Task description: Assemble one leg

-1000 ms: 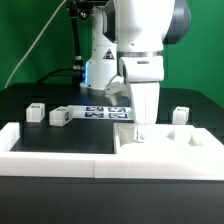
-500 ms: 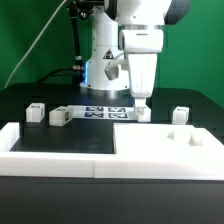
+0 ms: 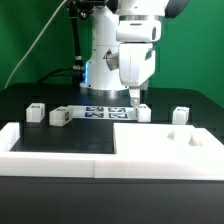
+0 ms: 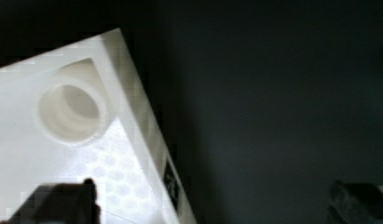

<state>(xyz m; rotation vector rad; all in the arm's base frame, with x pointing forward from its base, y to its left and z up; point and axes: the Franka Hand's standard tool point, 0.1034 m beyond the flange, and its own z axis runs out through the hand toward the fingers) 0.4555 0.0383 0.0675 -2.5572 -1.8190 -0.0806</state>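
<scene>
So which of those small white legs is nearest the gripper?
The leg just below the gripper, beside the marker board; two others sit far toward the exterior view's left, one toward its right.

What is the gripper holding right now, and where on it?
Nothing. The gripper hangs open, and in the wrist view the gap between its fingers is empty: only the white slab and the dark table show below.

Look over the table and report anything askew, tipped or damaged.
Nothing stands out. The white slab lies flat near the front of the black table. The small white legs sit apart from one another behind it. The gripper hangs open and empty above them.
</scene>
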